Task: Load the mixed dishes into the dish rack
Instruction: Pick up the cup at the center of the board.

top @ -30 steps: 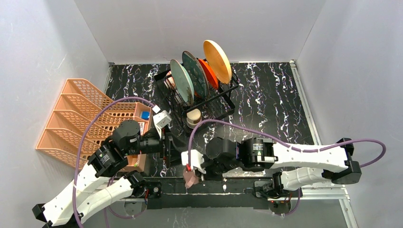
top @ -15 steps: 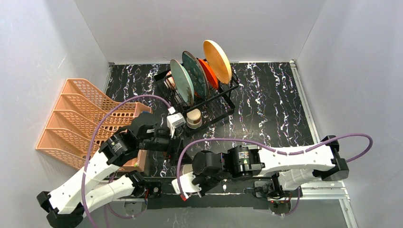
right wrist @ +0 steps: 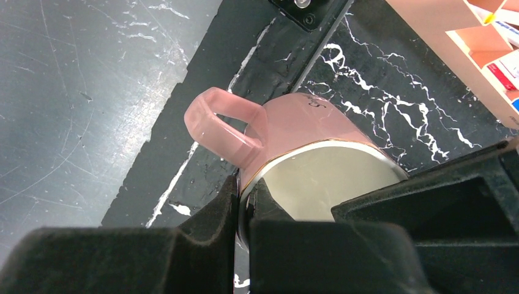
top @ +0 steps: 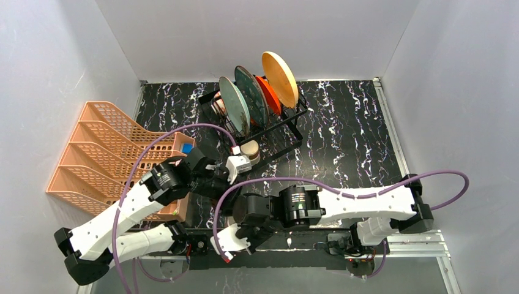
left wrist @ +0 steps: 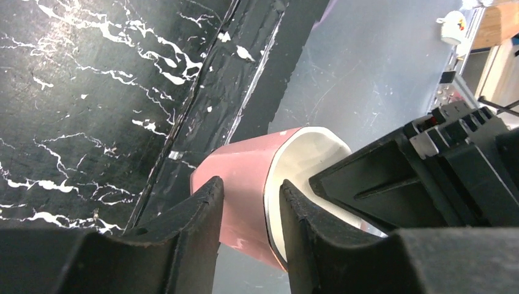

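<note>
Right gripper (right wrist: 245, 197) pinches the pink mug (right wrist: 306, 122) at frame centre; left gripper (left wrist: 250, 199) straddles its wall, grip uncertain

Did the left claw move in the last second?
Yes. In the top view, the left gripper has turned and moved lower. It now straddles the rim of the pink mug.
</note>
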### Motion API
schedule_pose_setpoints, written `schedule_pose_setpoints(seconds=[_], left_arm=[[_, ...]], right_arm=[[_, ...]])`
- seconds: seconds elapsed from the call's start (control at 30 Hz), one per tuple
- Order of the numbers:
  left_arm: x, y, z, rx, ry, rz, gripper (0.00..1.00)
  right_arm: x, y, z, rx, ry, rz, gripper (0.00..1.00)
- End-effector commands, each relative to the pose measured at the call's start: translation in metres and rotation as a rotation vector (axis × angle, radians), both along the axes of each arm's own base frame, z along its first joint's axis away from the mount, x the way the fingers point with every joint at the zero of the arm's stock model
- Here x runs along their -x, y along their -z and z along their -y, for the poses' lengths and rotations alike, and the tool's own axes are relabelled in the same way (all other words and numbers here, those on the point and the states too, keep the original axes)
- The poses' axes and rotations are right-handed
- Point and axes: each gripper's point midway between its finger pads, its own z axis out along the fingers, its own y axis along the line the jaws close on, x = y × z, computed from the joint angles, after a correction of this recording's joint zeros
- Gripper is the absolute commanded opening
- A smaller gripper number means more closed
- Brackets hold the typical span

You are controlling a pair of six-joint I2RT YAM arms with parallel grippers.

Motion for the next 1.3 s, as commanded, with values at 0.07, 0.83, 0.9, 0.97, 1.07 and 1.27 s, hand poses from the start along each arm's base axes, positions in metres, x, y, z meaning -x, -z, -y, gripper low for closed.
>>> schedule_pose_setpoints(seconds=[0.07,0.83,0.9,0.97,1.07,1.27], left_arm=[[-0.006,0.01,-0.014,-0.135,-0.015,0.038,0.29],[-0.002,0.046,-0.017,-0.333,0.054,0.05,0.0],[-0.002,0.045,-0.017,-0.323,0.057,0.055,0.0],[-0.002,0.044,-0.016,-0.312,0.054,0.058,0.0],[-0.002,0.047,-0.016,-0.308,0.044,0.061,0.0],[-0.008,0.046,-0.013,-0.284,0.006,0.084,0.0]], right_arm=[[-0.006,-0.046,-0.024,-0.129,-0.011,-0.004,0.01],[-0.098,-0.042,-0.057,-0.112,0.227,-0.044,0.15],[-0.102,-0.044,-0.057,-0.147,0.244,-0.031,0.31],[-0.105,-0.048,-0.054,-0.185,0.26,-0.014,0.41],[-0.109,-0.054,-0.049,-0.228,0.28,-0.002,0.47],[-0.112,-0.065,-0.039,-0.28,0.312,0.01,0.57]])
